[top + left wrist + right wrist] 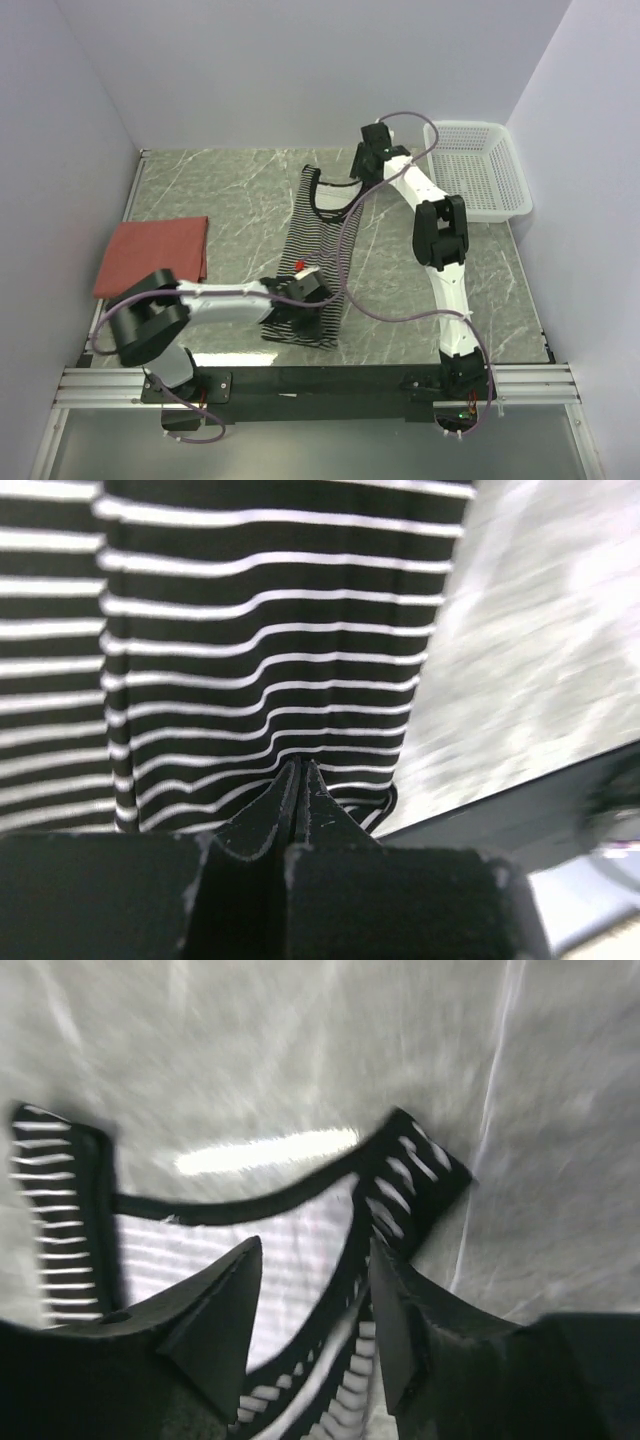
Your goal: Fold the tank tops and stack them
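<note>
The black-and-white striped tank top [315, 240] lies as a long narrow strip down the middle of the table, shoulder straps at the far end. My left gripper [300, 290] is at its near hem; in the left wrist view its jaws [298, 768] are closed, with the striped cloth [250, 630] puckered at the tips. My right gripper [368, 160] is at the far end, open, its fingers [315, 1250] on either side of a shoulder strap [400, 1175]. The brick-red tank top [155, 255] lies folded at the left. The mustard-tan top is out of view.
A white mesh basket [515, 180] stands at the back right corner. The right arm's purple cable [345, 255] hangs over the striped top. White walls close in the table on three sides, and a black rail [330, 380] runs along the near edge.
</note>
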`<state>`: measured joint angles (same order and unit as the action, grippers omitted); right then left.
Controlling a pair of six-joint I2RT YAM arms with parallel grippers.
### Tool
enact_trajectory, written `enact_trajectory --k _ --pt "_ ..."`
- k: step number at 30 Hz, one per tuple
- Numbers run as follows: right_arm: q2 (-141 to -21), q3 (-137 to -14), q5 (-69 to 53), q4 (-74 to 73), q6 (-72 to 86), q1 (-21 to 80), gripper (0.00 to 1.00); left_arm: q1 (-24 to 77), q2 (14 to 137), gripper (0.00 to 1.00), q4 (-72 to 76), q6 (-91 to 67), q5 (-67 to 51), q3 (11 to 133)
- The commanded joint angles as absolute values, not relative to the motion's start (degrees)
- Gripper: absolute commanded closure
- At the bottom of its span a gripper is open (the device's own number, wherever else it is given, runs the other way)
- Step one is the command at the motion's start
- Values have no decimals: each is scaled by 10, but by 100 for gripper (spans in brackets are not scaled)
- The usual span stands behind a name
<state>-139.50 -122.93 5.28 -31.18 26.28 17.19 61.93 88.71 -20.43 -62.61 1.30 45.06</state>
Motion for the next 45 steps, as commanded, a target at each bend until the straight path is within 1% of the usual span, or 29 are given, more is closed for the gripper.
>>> enact_trajectory --k 1,5,7,8,9,10,11,12,13,14,15,16,17,18,20,21,23,24,26,27,28,30,32,33,35,39,41,42,45 --pt "-1311 -1311 32 -318 257 164 45 608 989 100 -128 -606 -10 508" --pt "-1252 -1284 24 -333 265 163 42 583 1080 99 -107 -599 -23 593" --pt "-1199 -1218 25 -329 271 163 41 560 1112 99 -91 -596 -40 625" --pt "-1179 -1153 25 -324 275 163 41 555 1116 100 -91 -591 -39 634" --pt "-1155 -1114 28 -311 279 163 41 551 1117 99 -92 -586 -38 642" --pt "-1105 -1073 30 -302 279 164 41 551 1110 99 -90 -581 -40 654" --pt "-1077 -986 36 -292 286 165 41 553 1101 98 -89 -570 -41 656" --pt "-1049 -938 40 -269 293 164 41 555 1091 92 -88 -567 -42 657" --pt "-990 -891 38 -254 298 164 41 558 1064 88 -87 -564 -44 653" --pt "-961 -848 39 -239 308 165 41 561 1048 84 -88 -563 -40 649" --pt "-932 -765 43 -221 315 164 41 564 1030 73 -87 -563 -38 643" --pt "-879 -724 40 -208 322 165 41 564 994 68 -86 -564 -37 631" --pt "-855 -654 29 -195 332 165 41 565 975 64 -84 -571 -33 621" --pt "-813 -619 8 -181 339 167 41 565 955 57 -85 -577 -27 601" --pt "-774 -532 1 -164 353 177 42 565 900 54 -101 -595 -5 585" --pt "-740 -507 -14 -159 362 191 42 564 883 53 -124 -601 -2 566" --pt "-711 -447 -12 -150 375 215 42 560 836 53 -159 -633 37 542" --pt "-693 -431 -6 -151 383 243 42 559 821 55 -169 -642 46 516" --pt "-679 -384 -10 -143 407 269 41 556 783 54 -185 -665 66 490" --pt "-672 -370 -14 -131 415 281 41 552 773 54 -188 -670 67 456" --pt "-671 -358 -9 -128 424 306 41 548 754 54 -183 -675 62 439" --pt "-667 -326 -2 -117 446 322 41 534 738 52 -157 -678 44 387" --pt "-668 -302 -1 -106 459 334 41 520 728 50 -99 -662 5 360" --pt "-673 -295 -1 -103 460 337 41 517 733 47 -89 -658 -7 348" --pt "-678 -280 -1 -92 467 344 41 512 741 44 -65 -647 -19 341" --pt "-706 -262 -7 -65 482 359 43 504 752 43 -22 -646 -40 318" --pt "-711 -252 -10 -61 490 366 46 500 753 43 -18 -651 -40 312" --pt "-712 -249 -8 -57 492 369 49 499 756 43 -18 -655 -38 308" --pt "-713 -232 -6 -49 502 373 52 497 764 46 -16 -669 -30 296"
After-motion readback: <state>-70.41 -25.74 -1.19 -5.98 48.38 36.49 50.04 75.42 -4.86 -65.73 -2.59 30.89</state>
